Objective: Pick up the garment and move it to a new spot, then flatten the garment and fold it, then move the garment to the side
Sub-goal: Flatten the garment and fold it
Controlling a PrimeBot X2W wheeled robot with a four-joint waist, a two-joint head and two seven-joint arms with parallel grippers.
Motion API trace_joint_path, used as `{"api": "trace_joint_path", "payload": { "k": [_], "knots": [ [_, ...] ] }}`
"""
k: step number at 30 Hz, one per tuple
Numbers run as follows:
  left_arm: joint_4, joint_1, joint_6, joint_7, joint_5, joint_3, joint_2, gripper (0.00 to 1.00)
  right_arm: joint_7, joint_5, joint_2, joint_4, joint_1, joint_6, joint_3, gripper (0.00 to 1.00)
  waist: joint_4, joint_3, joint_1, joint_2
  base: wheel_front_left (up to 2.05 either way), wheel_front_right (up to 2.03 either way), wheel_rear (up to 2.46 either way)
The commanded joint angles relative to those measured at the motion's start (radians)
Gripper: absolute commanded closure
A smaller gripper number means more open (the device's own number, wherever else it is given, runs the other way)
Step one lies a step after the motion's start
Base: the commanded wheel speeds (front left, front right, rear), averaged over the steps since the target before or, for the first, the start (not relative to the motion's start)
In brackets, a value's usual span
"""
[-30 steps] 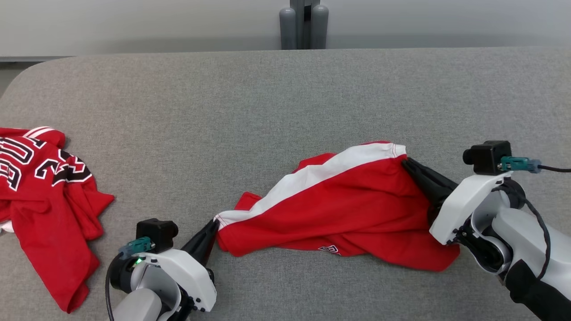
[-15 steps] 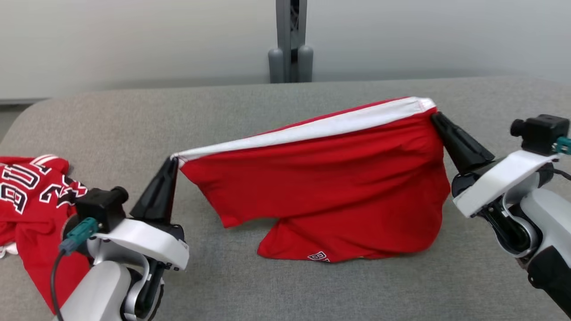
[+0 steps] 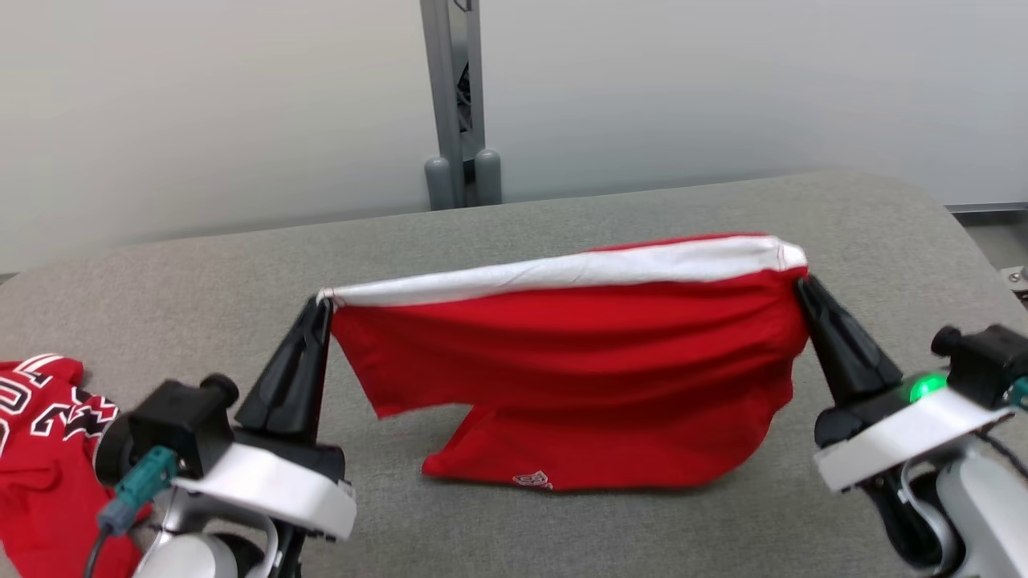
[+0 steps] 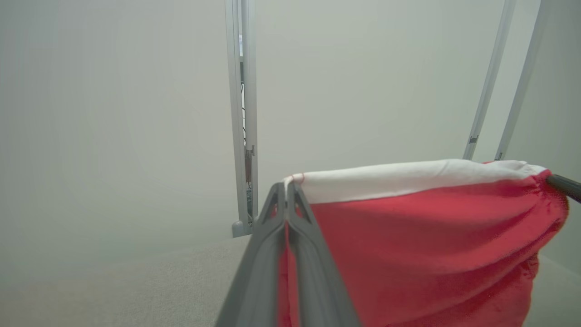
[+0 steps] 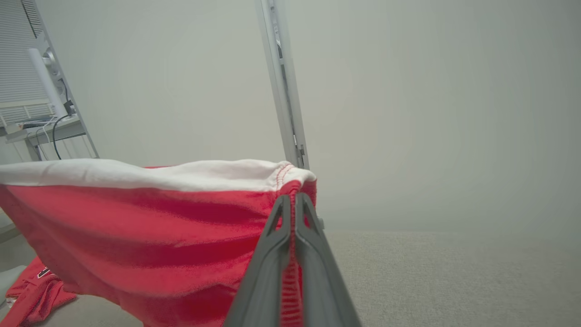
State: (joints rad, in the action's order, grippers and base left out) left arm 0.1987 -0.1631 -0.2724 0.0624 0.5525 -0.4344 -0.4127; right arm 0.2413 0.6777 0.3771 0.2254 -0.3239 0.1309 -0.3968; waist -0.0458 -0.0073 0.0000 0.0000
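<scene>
**Red garment stretched between two closed grippers**

Far left, on the grey table (image 3: pixel 201 273): crumpled red jersey (image 3: pixel 40 449) with black-and-white lettering, well apart from the held garment.

Left of centre: left gripper (image 3: pixel 323 309), fingers pressed fully together, pinching the left end of the white side stripe.

Centre: garment (image 3: pixel 578 353), red with a white band along its top edge, lifted and spread nearly taut from one gripper to the other. Hangs in soft horizontal folds; lower edge, bearing a small pale logo, at table level, contact not certain.

Behind centre: grey metal post (image 3: pixel 451 96) against a pale wall (image 3: pixel 723 80).

Right: right gripper (image 3: pixel 803 282), fingers likewise closed tight, clamping the right end of the side stripe at its red stitching. Green light (image 3: pixel 923 389) glowing on the wrist below.
</scene>
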Motion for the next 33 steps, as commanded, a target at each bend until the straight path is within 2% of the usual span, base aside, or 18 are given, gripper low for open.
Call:
{"api": "trace_joint_path", "payload": {
  "k": [1, 6, 12, 16, 21, 26, 33],
  "knots": [
    [0.015, 0.018, -0.012, -0.011, -0.010, -0.003, -0.010, 1.00, -0.014, -0.022, -0.009, -0.020, 0.028, 0.000, 0.023, 1.00, -0.013, -0.008, 0.0000, 0.0000, 0.00, 0.00, 0.00],
    [0.071, 0.067, -0.039, -0.040, -0.010, -0.016, -0.018, 1.00, -0.093, -0.100, -0.081, -0.129, 0.142, 0.000, 0.106, 1.00, -0.026, -0.015, 0.0000, 0.0000, 0.00, 0.00, 0.00],
    [0.074, 0.045, -0.038, -0.049, -0.011, -0.017, -0.022, 1.00, -0.167, -0.157, -0.142, -0.227, 0.194, 0.000, 0.171, 1.00, -0.033, -0.018, 0.0000, 0.0000, 0.00, 0.00, 0.00],
    [0.060, 0.009, -0.029, -0.046, -0.015, -0.018, -0.017, 1.00, -0.188, -0.176, -0.159, -0.240, 0.179, 0.000, 0.188, 1.00, -0.034, -0.013, 0.0000, 0.0000, 0.00, 0.00, 0.00],
    [0.027, -0.070, -0.013, -0.032, -0.015, -0.003, -0.003, 1.00, -0.185, -0.171, -0.164, -0.213, 0.085, 0.000, 0.185, 1.00, -0.037, 0.009, 0.0000, 0.0000, 0.00, 0.00, 0.00],
    [-0.086, -0.260, 0.051, -0.013, -0.010, 0.013, 0.015, 1.00, -0.153, -0.174, -0.114, -0.109, -0.111, 0.000, 0.168, 1.00, -0.020, 0.047, 0.0000, 0.0000, 0.00, 0.00, 0.00],
    [-0.397, -0.620, 0.169, 0.026, -0.017, -0.013, 0.107, 1.00, -0.090, -0.121, -0.077, 0.159, -0.454, 0.000, 0.083, 1.00, 0.014, 0.098, 0.0000, 0.0000, 0.00, 0.00, 0.00]
  ]
}}
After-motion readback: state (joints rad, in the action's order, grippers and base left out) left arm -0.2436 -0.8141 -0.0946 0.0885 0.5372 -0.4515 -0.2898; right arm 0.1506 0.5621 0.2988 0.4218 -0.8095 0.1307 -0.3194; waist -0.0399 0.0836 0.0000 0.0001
